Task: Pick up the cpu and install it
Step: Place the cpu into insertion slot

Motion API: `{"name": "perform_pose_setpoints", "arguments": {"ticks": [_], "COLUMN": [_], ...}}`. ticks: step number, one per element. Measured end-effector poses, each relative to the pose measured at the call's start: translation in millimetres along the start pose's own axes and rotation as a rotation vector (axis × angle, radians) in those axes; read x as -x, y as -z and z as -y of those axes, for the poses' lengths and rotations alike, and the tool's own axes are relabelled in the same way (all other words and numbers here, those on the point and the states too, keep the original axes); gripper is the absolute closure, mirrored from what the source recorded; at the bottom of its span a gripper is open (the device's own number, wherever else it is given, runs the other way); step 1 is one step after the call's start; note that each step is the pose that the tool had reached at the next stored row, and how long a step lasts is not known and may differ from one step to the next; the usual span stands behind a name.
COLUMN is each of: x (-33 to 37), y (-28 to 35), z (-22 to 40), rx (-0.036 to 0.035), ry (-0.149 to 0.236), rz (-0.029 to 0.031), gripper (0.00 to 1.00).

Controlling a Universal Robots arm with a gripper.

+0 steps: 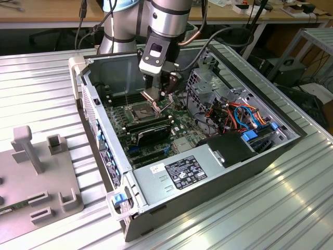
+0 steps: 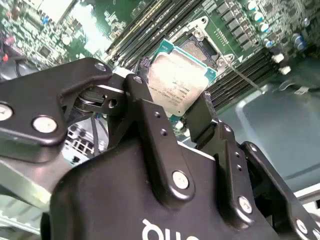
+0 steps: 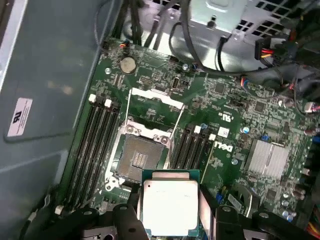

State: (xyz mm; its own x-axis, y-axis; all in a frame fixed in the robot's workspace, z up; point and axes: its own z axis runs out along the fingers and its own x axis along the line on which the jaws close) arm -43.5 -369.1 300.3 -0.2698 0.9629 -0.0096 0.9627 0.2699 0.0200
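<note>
The matt black two-fingered gripper [image 3: 170, 214] is clamped on the cpu [image 3: 170, 206], a small flat square chip with a dull silver-grey metal lid on a green base. One hard black finger [image 3: 131, 212] presses against each of two opposite edges.

The cpu hangs in the air above the green circuit board [image 3: 220, 100]. It is just beside the dark square socket [image 3: 140, 159] and not seated in it. The socket lies bare, with its fine grid of contacts showing inside a metal frame. At one edge of the socket the hinged silver metal bracket [image 3: 156, 95] stands raised, with two thin wire levers lifted alongside it.

On each side of the socket runs a bank of four long black memory slots [image 3: 95, 145]. A single round silver coin cell [image 3: 128, 63] sits near the board's edge by the grey case wall. One finned silver heat sink [image 3: 268, 157] stands toward the opposite edge.

In the exterior view the open grey sheet-steel computer case [image 1: 260, 89] lies on its side on a ribbed aluminium table [image 1: 41, 83]. A grey boxy power supply [image 1: 182, 174] runs along the case edge nearest the camera. A bundle of red, orange and blue cables [image 1: 244, 112] fills the case corner toward the exterior view's right.
</note>
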Motion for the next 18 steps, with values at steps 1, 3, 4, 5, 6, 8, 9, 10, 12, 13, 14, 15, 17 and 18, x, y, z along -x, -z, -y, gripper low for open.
{"name": "perform_pose_setpoints", "arguments": {"ticks": [1,3,4,5,6,8,9,10,12,13,14,15,17,18], "x": [0.0,0.0,0.0,0.0,0.0,0.0,0.0,0.0,0.0,0.0,0.0,0.0,0.0,0.0], "y": [-0.1,-0.2,-0.3,-0.4,-0.5,-0.7,-0.8,-0.9,-1.1,-1.1,-1.1,-1.1,-1.1,-1.1], "z": [0.0,0.0,0.0,0.0,0.0,0.0,0.0,0.0,0.0,0.0,0.0,0.0,0.0,0.0], "rx": [-0.0003,-0.0006,-0.0007,-0.0009,-0.0011,-0.0015,-0.0017,-0.0018,-0.0022,-0.0024,-0.0024,-0.0024,-0.0024,-0.0024], "ry": [-0.024,-0.056,-0.071,-0.090,-0.108,-0.153,-0.169,-0.186,-0.220,-0.239,-0.246,-0.246,-0.247,-0.247], "rz": [0.0005,0.0012,0.0015,0.0019,0.0022,0.0031,0.0034,0.0037,0.0044,0.0048,0.0050,0.0049,0.0050,0.0049], "gripper": [0.45,0.45,0.45,0.45,0.45,0.45,0.45,0.45,0.45,0.45,0.45,0.45,0.45,0.45]}}
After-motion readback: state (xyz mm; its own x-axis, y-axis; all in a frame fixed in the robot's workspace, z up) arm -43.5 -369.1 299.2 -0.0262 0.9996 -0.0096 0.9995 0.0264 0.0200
